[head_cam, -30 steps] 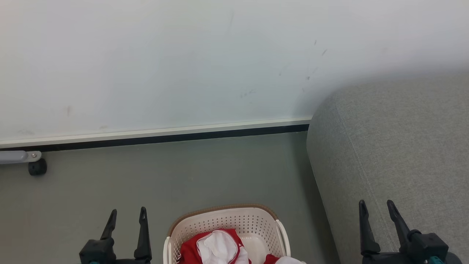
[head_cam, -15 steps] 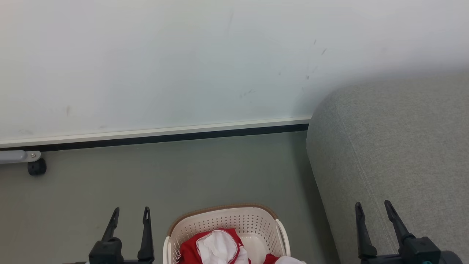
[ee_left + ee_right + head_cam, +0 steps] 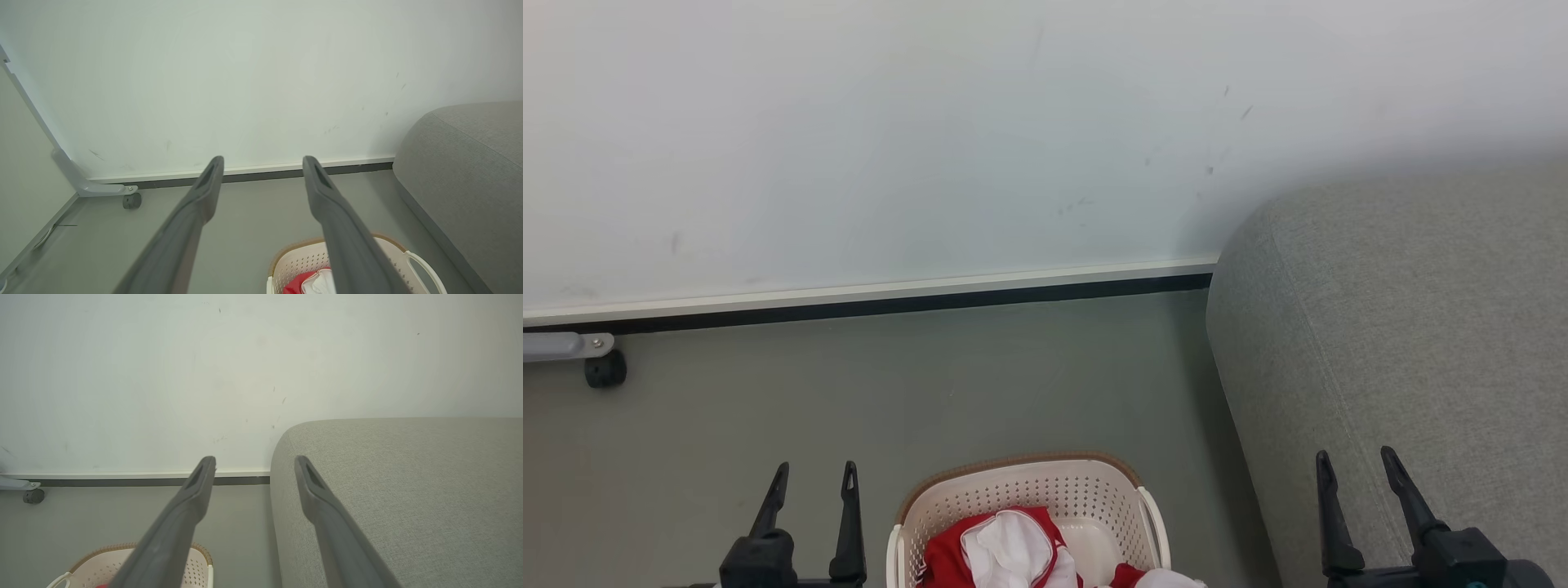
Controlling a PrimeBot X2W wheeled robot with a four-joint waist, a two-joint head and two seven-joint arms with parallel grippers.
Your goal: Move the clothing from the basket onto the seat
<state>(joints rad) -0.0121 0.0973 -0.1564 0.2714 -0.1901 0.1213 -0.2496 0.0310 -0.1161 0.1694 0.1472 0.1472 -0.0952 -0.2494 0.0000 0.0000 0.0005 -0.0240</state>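
Observation:
The cream-white basket [image 3: 1094, 490] with a brown rim band stands on the floor at the bottom middle of the head view, cut off by the frame edge. Red and white clothing [image 3: 1005, 551] lies bunched inside it. The grey seat [image 3: 1413, 343] rises to its right. My left gripper [image 3: 815, 474] hangs open left of the basket, nothing between its fingers. My right gripper [image 3: 1354, 461] is open over the seat's front edge. The left wrist view has the basket [image 3: 298, 261] and clothing [image 3: 306, 283] low between my fingers. The right wrist view catches the basket [image 3: 106, 565] and seat [image 3: 408, 490].
A white wall with a pale skirting board [image 3: 874, 292] runs across the back. A grey bracket with a black caster [image 3: 605, 369] sits at the left by the wall. Grey floor [image 3: 931, 384] lies between the basket and the wall.
My left gripper has shifted slightly right toward the basket and my right gripper slightly left. The basket, clothing and seat have stayed put.

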